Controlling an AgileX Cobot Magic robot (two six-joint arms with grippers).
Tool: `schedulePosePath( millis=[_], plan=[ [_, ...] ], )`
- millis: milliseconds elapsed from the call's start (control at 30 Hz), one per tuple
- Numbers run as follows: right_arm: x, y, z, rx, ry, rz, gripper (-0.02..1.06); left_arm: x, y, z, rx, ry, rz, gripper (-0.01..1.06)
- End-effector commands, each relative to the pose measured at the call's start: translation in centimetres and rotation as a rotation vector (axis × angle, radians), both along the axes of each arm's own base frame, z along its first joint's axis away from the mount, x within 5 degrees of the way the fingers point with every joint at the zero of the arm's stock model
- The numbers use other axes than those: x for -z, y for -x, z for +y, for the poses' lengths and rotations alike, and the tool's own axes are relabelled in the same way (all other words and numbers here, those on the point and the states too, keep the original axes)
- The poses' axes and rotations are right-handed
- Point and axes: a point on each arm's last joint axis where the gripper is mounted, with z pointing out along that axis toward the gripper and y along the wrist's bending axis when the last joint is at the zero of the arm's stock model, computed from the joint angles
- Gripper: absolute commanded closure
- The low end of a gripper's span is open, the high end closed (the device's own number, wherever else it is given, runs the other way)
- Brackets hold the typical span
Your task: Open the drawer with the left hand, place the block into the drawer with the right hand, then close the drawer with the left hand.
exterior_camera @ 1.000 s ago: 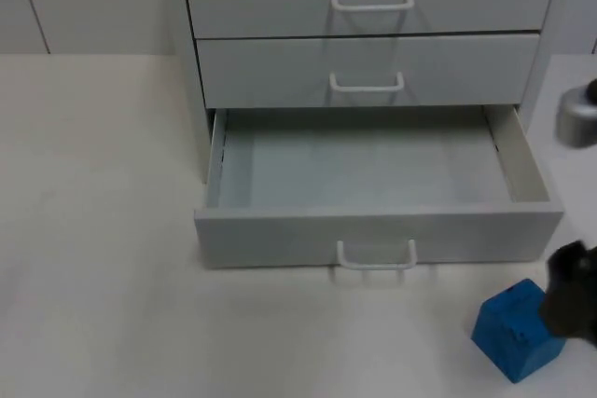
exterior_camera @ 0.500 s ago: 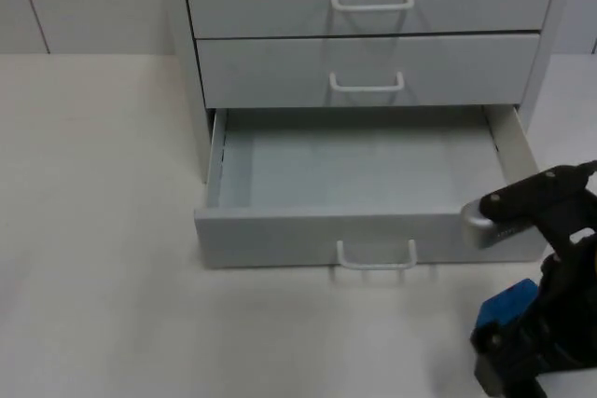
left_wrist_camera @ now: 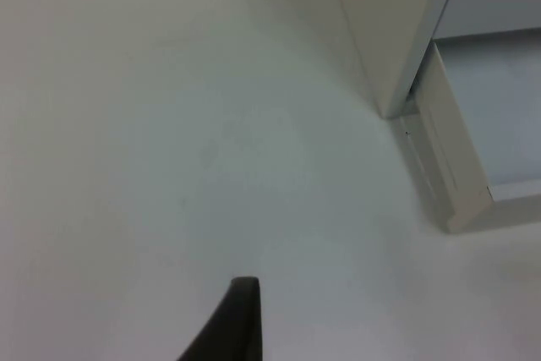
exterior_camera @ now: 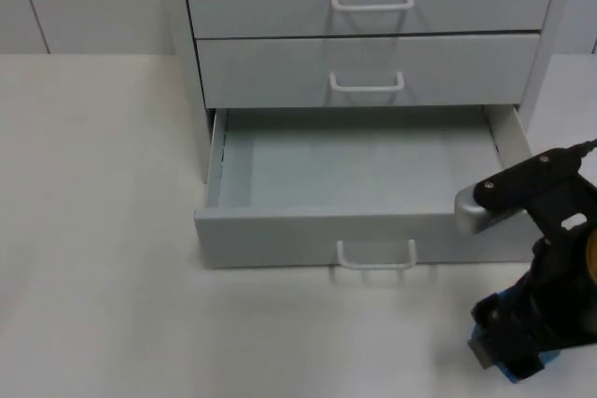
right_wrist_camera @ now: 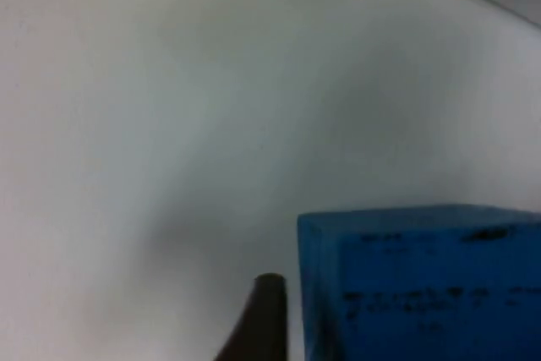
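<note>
The white cabinet (exterior_camera: pixel 373 34) stands at the back of the white table (exterior_camera: pixel 103 230), and its lowest drawer (exterior_camera: pixel 373 221) is pulled out toward the front, with nothing inside it. The two drawers above it are closed, each with a white handle. The blue block (exterior_camera: pixel 546 361) lies on the table just in front of the drawer's right end, a little apart from the drawer front. The right gripper (exterior_camera: pixel 522 337) is directly over the block and covers most of it, so only small blue parts show at its edges. In the right wrist view the block (right_wrist_camera: pixel 423 285) is very close, and one black fingertip (right_wrist_camera: pixel 262 319) stands just beside the block's side face, near it or maybe touching it; I cannot tell which. The other finger is hidden, but the right gripper is still spread and now closing on the block. The left gripper (left_wrist_camera: pixel 232 327) waits over the bare table, to the left of the drawer; in its wrist view the drawer's corner (left_wrist_camera: pixel 461 175) and the cabinet's side are seen. I cannot tell if its fingers are spread or together.
</note>
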Motion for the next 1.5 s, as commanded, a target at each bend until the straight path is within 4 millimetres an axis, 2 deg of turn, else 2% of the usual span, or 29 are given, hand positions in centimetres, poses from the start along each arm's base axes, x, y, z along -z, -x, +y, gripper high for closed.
schedulePosePath(
  millis=[0, 33, 133, 167, 233, 300, 333, 400, 533, 567, 667, 800, 867, 1000, 1100, 1167, 1300, 1333, 1467],
  plan=[
    [-0.1, 0.0, 0.2, -0.004, -0.01, -0.008, 0.32, 0.0, 0.1, 0.0, -0.008, 0.009, -0.002, 0.0],
    [-0.1, -0.1, 0.2, -0.01, -0.007, -0.01, 0.41, 0.0, 0.1, 0.0, -0.008, 0.009, -0.002, 0.0],
    [-0.7, -0.1, 0.3, -0.01, -0.029, -0.025, 0.84, 0.0, 0.1, 0.0, -0.007, 0.012, -0.002, 0.0],
    [-0.7, -0.1, 0.3, -0.01, -0.029, -0.025, 0.84, 0.0, 0.1, 0.0, -0.007, 0.012, -0.002, 0.0],
    [-2.0, 0.2, 0.6, 0.008, -0.074, -0.05, 1.04, 0.0, 0.2, 0.0, -0.007, 0.015, 0.0, 0.0],
    [-4.6, 0.7, 1.1, -0.032, -0.131, -0.116, 1.04, 0.0, 0.2, 0.0, -0.007, 0.015, 0.0, 0.0],
    [-4.6, 0.7, 1.1, -0.032, -0.131, -0.116, 1.04, 0.0, 0.2, 0.0, -0.007, 0.015, 0.0, 0.0],
    [-7.3, 1.4, 1.4, -0.054, -0.187, -0.191, 1.05, 0.0, 0.2, 0.0, -0.007, 0.015, 0.0, 0.0],
    [-12.2, 2.4, -0.2, 0.001, -0.249, -0.342, 1.05, 0.0, 0.1, 0.0, -0.006, 0.015, -0.002, 0.0],
    [-12.2, 2.4, -0.2, 0.001, -0.249, -0.342, 1.05, 0.0, 0.1, 0.0, -0.006, 0.015, -0.002, 0.0],
    [-14.0, 2.7, -1.9, 0.077, -0.203, -0.419, 1.05, 0.0, 0.1, 0.0, -0.007, 0.019, -0.004, 0.0],
    [-14.1, 2.7, -2.3, 0.089, -0.171, -0.436, 1.05, 0.0, 0.1, 0.0, -0.007, 0.02, -0.005, 0.0],
    [-14.0, 2.3, -1.7, 0.068, -0.174, -0.431, 1.05, 0.0, 0.1, 0.0, -0.008, 0.02, -0.008, 0.0],
    [-14.0, 1.0, -0.7, 0.065, -0.148, -0.439, 1.05, 0.0, 0.1, 0.0, -0.008, 0.02, -0.008, 0.0],
    [-13.4, -1.1, 0.3, 0.077, -0.144, -0.419, 1.05, 0.0, 0.1, 0.0, -0.008, 0.023, -0.008, 0.0],
    [-12.8, -1.9, 0.5, 0.098, -0.144, -0.402, 1.05, 0.0, 0.1, 0.0, -0.008, 0.023, -0.008, 0.0],
    [-10.3, -4.9, 1.4, 0.152, -0.186, -0.337, 1.05, 0.0, 0.1, -0.1, -0.008, 0.026, -0.008, 0.0],
    [-10.3, -4.9, 1.4, 0.152, -0.186, -0.337, 1.05, 0.0, 0.1, -0.1, -0.008, 0.026, -0.008, 0.0],
    [-7.6, -7.5, 3.1, 0.151, -0.186, -0.321, 1.05, 0.0, 0.1, -0.1, -0.008, 0.026, -0.008, 0.0]
  ],
)
